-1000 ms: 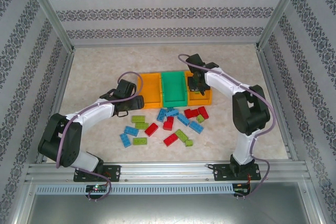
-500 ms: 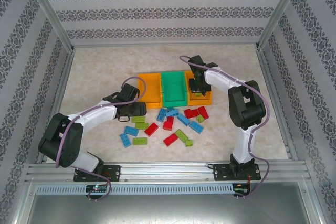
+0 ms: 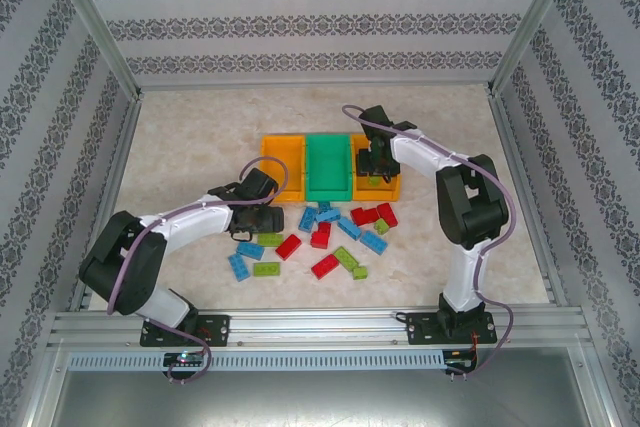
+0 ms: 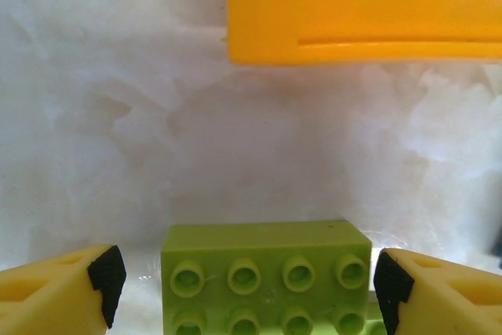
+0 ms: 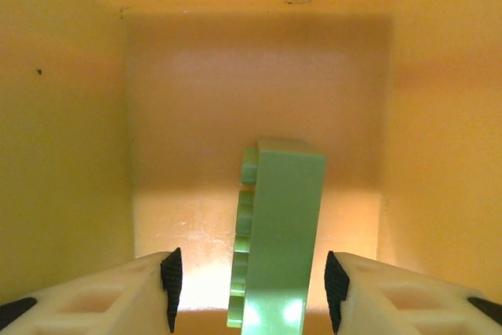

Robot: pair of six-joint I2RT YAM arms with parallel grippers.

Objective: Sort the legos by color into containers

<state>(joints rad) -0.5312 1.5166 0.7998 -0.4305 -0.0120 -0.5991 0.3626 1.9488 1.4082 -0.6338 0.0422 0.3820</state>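
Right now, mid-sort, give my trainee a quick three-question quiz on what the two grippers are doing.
1. True or false: the left gripper is clamped on a red brick.
2. The lime brick between the right gripper's fingers is inside: A) the green bin, B) an orange bin, C) nothing, it lies on bare table.
3. What colour is the brick between the left gripper's fingers?
Key: 1 false; 2 B; 3 lime green.

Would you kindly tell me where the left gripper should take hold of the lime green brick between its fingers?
Probably its two short end faces, from above: the lime green brick lies flat, studs up, its long side spanning the open left gripper, whose jaws already flank its ends.
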